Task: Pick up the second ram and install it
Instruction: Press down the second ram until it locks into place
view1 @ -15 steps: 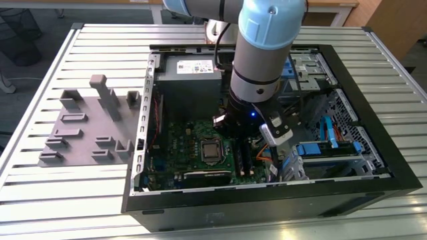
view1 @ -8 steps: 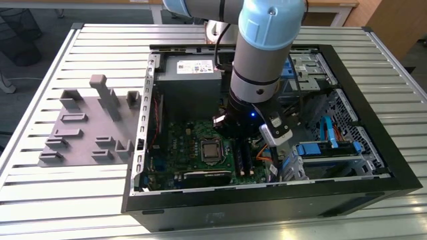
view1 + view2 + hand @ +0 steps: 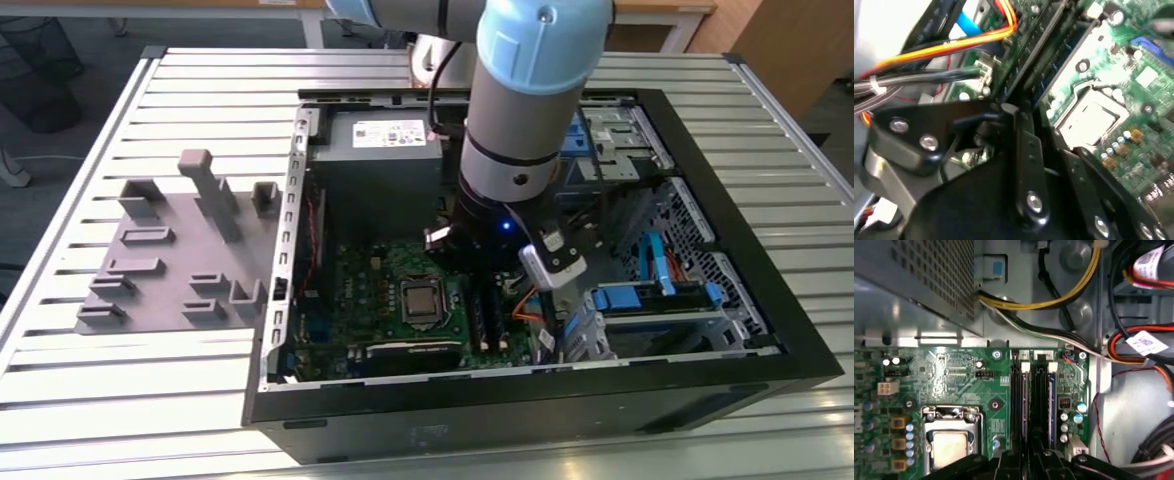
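So my arm (image 3: 527, 110) is reaching straight down into the open computer case (image 3: 747, 330), and my pincer (image 3: 1026, 460) hangs right over the two memory slots (image 3: 1031, 400) on the green board (image 3: 949, 375). As far as I can make out, the second ram (image 3: 1040, 405) is the dark stick standing on edge in the slot nearer the blue clip, just beside the other dark stick, both running in a tight pair between the silver chip socket (image 3: 949, 445) and the board's edge. My pincer is open just a little, but I honestly can't tell whether it has hold of the stick: in both wrist views the black linkage (image 3: 1024, 165) covers that spot. Room is tight down here. The orange and yellow cables (image 3: 954, 45) sag close on one side, the gray power supply box (image 3: 909, 285) stands off to the chip socket's side, and the metal drive cage (image 3: 667, 300) crowds the exterior view's right. Outside the case, the gray fixture blocks (image 3: 174, 250) sit on the slatted counter (image 3: 120, 390) at the exterior view's left, well apart from me, with plenty of bare slats around them.
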You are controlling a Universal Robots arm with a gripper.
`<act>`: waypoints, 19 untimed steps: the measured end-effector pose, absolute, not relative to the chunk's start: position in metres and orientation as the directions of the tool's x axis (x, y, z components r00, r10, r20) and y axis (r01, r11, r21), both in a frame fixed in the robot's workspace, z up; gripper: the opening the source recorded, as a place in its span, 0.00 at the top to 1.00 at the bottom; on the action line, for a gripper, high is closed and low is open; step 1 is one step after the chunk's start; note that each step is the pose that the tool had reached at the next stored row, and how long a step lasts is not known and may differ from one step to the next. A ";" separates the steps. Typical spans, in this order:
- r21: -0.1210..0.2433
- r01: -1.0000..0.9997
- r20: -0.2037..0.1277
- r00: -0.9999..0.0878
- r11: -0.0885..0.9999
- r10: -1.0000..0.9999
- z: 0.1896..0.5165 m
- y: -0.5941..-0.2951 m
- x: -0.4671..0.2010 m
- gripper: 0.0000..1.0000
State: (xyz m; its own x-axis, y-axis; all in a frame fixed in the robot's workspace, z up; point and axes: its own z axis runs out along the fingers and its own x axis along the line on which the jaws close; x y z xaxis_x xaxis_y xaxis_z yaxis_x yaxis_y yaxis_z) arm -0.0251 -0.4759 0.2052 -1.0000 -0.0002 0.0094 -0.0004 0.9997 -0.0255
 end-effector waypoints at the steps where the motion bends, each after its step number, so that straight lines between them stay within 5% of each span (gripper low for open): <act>1: -0.025 0.000 0.009 -1.000 1.000 0.000 0.210 -0.476 -0.025 0.79; 7: -0.025 0.000 0.009 -1.000 1.000 0.000 0.235 -0.476 -0.025 0.79; 11: -0.025 0.000 0.009 -1.000 1.000 0.000 0.236 -0.476 -0.025 0.89; 19: -0.025 0.000 0.009 -1.000 1.000 0.000 0.236 -0.476 -0.025 0.89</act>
